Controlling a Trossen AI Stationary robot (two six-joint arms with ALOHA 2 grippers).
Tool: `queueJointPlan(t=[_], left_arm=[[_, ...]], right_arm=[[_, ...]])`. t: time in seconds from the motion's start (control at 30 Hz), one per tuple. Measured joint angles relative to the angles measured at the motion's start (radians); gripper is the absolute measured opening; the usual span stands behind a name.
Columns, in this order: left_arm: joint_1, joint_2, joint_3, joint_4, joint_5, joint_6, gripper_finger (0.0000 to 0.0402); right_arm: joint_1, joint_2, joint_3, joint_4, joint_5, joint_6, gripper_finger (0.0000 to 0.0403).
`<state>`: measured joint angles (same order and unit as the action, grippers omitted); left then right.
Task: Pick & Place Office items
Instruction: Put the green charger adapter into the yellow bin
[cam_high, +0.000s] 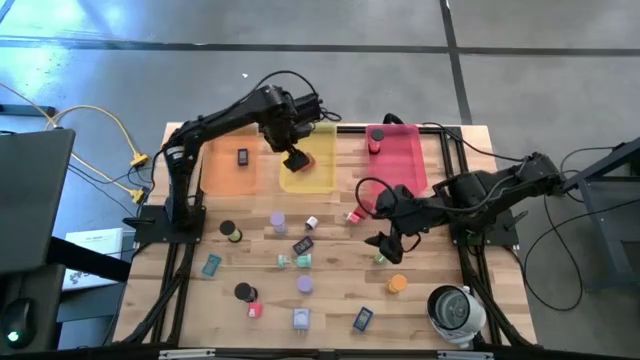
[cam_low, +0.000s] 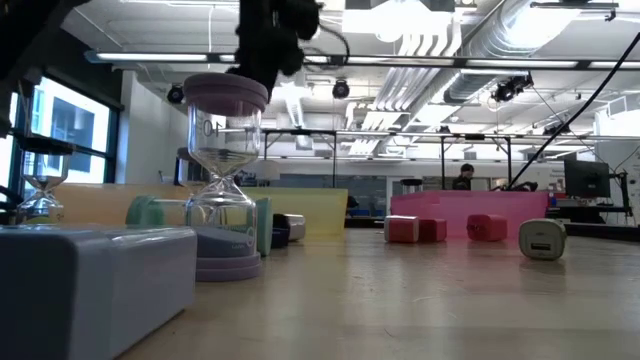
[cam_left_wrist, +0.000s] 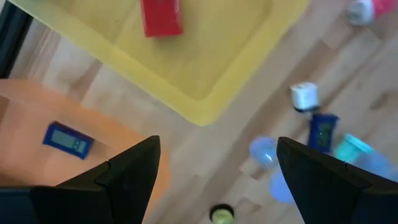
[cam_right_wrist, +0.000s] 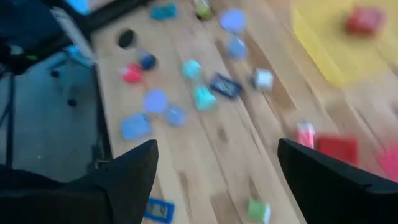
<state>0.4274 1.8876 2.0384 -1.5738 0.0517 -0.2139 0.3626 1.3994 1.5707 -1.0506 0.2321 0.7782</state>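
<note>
The office items lie scattered over the wooden table: a purple disc (cam_high: 278, 220), a white cube (cam_high: 312, 223), a dark rectangle (cam_high: 303, 245), an orange disc (cam_high: 397, 284), a lavender cube (cam_high: 301, 319) and others. A red piece (cam_left_wrist: 161, 17) lies flat in the yellow tray (cam_high: 318, 172). A dark rectangle (cam_high: 243, 157) lies in the orange tray (cam_high: 225, 170). My left gripper (cam_left_wrist: 217, 142) hangs open high above the yellow tray's near edge, pointing down, with nothing between its fingers. My right gripper (cam_right_wrist: 216, 144) stands open above the table's right middle (cam_high: 388, 245), slanting down, holding nothing.
A pink tray (cam_high: 405, 165) at the far right holds a red piece (cam_high: 376, 140). A large white-grey round device (cam_high: 452, 310) sits at the near right corner. In the low view a lavender hourglass (cam_low: 225, 170) stands close to the camera. Black frame rails run along the table's sides.
</note>
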Motion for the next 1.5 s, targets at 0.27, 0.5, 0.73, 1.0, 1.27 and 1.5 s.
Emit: queueJointPlan(t=[0.27, 0.5, 0.73, 1.0, 1.27, 1.5], left_arm=[[-0.199, -0.142, -0.009, 0.002, 0.051, -0.097, 0.0314], [-0.417, -0.231, -0.01, 0.002, -0.008, -0.27, 0.0314], [-0.664, -0.264, -0.01, 0.002, -0.105, -0.457, 0.0314], [-0.914, -0.265, -0.015, 0.003, -0.246, -0.588, 0.0314], [-1.067, -0.265, -0.015, 0.003, -0.269, -0.583, 0.0314], [-1.098, -0.265, -0.015, 0.002, -0.192, -0.433, 0.0314]], right_arm=[[0.003, 0.043, -0.001, -0.342, 0.0, 0.328, 0.032], [0.004, 0.104, -0.001, -0.387, -0.01, 0.486, 0.032], [0.004, 0.195, -0.001, -0.383, -0.088, 0.607, 0.032], [0.012, 0.298, -0.001, -0.361, -0.078, 0.566, 0.032], [0.026, 0.293, -0.001, -0.36, -0.093, 0.737, 0.032], [0.064, 0.243, 0.001, -0.361, -0.08, 0.973, 0.032]])
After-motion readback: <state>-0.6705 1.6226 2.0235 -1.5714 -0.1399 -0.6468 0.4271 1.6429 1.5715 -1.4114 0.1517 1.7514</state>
